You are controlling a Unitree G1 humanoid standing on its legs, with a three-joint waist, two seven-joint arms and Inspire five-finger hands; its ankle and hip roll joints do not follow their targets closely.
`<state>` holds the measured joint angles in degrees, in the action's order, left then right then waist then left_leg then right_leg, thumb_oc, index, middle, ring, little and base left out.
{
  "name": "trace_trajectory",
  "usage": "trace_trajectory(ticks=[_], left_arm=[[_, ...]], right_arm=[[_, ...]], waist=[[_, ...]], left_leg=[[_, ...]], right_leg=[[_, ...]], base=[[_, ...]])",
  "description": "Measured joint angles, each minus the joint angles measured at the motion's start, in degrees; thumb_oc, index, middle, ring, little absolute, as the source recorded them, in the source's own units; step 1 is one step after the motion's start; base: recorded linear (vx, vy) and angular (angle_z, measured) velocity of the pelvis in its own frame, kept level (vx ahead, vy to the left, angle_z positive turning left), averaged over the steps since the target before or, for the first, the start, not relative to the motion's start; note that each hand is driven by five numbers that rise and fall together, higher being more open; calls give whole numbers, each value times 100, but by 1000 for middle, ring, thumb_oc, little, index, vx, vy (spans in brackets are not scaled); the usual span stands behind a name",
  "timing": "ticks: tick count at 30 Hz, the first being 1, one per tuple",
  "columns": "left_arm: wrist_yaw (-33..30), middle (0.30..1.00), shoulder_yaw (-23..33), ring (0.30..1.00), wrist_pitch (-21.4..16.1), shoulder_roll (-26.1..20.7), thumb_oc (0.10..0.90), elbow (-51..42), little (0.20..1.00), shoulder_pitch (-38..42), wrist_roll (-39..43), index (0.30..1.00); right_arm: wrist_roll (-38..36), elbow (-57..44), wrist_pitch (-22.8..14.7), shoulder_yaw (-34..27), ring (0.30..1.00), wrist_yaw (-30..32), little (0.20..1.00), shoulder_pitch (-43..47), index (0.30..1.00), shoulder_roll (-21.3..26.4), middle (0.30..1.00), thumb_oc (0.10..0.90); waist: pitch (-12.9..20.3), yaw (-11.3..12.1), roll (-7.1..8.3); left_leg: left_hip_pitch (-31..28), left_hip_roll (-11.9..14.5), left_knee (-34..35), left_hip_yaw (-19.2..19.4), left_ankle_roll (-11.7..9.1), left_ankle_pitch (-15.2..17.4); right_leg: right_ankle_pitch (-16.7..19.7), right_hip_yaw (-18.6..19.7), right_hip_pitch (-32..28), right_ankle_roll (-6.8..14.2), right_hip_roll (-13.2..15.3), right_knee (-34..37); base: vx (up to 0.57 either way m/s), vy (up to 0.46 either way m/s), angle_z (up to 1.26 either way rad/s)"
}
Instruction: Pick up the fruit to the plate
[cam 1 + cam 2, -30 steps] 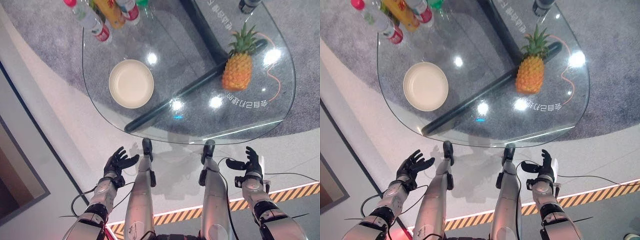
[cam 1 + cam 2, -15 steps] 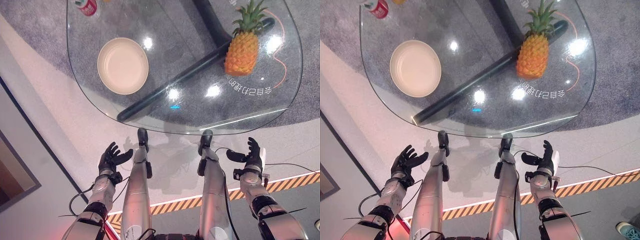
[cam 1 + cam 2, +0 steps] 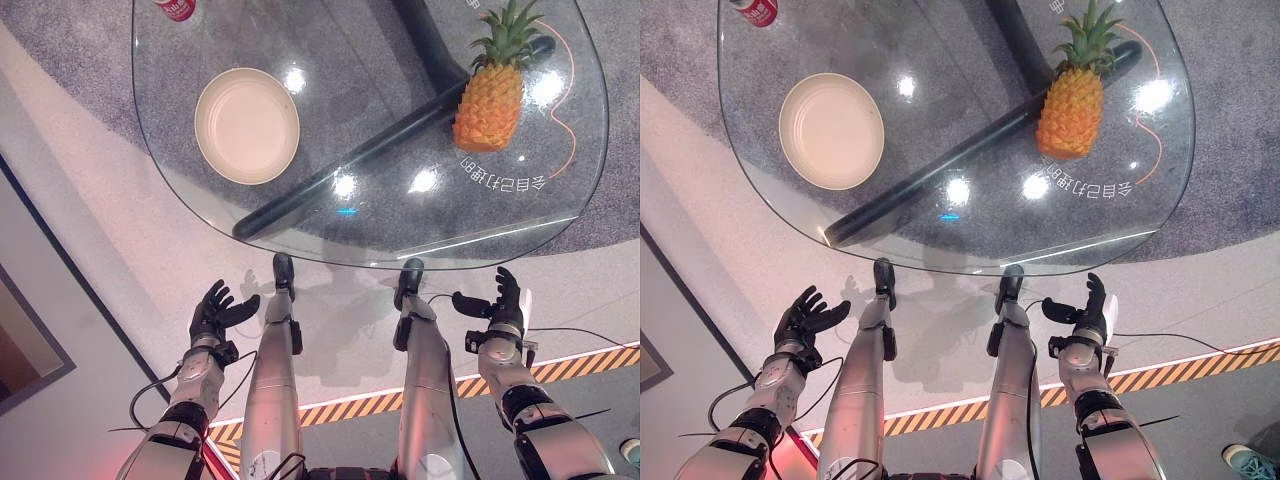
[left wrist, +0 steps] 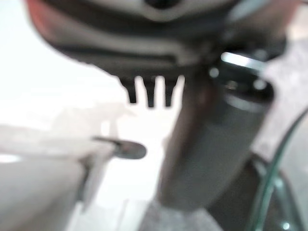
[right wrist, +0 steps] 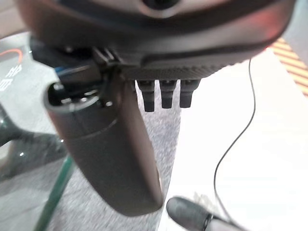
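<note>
A pineapple (image 3: 489, 97) lies on the right side of the round glass table (image 3: 400, 220), with its green crown pointing away from me. An empty cream plate (image 3: 247, 126) lies on the table's left side, well apart from the fruit. Both hands hang low in front of the table's near edge, over the pale floor. My left hand (image 3: 213, 313) is open with fingers spread, and my right hand (image 3: 497, 312) is open too, thumb out. Neither holds anything. In the wrist views the straight fingers (image 5: 163, 96) show with nothing between them.
A red-capped bottle (image 3: 175, 7) stands at the table's far left edge. The table's dark base bar (image 3: 390, 140) shows through the glass. A black-and-yellow striped line (image 3: 560, 365) crosses the floor near me, and grey carpet lies under the table.
The whole picture has shifted, so the camera moved: the table sits higher and the far bottles have left the view. Both hands stay open, with the left slightly lower.
</note>
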<state>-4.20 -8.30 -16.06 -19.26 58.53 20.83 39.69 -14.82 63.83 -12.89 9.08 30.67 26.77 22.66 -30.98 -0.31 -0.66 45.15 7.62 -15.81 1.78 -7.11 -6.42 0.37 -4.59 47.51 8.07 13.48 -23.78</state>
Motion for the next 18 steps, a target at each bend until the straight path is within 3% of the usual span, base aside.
trace_trajectory(ticks=[11, 18], left_arm=[[10, 900, -20, 900, -56, -225, 800, -4, 900, 37, 0, 900], [4, 900, -37, 900, -37, -265, 800, -17, 900, 56, 0, 900]], right_arm=[[-1021, 445, 161, -670, 900, 784, 900, 286, 900, 418, 900, 800], [-1755, 59, -124, -1051, 900, 1121, 900, 623, 900, 715, 900, 800]], waist=[[-3, 13, 60], [-4, 32, 61]], left_leg=[[6, 16, 14, -69, -3, 0], [6, 15, 61, -86, -4, -1]], right_leg=[[-2, -93, -56, -9, -5, 47], [14, -140, -101, -17, -8, 119]], base=[[1, -15, 0], [0, 0, 0]])
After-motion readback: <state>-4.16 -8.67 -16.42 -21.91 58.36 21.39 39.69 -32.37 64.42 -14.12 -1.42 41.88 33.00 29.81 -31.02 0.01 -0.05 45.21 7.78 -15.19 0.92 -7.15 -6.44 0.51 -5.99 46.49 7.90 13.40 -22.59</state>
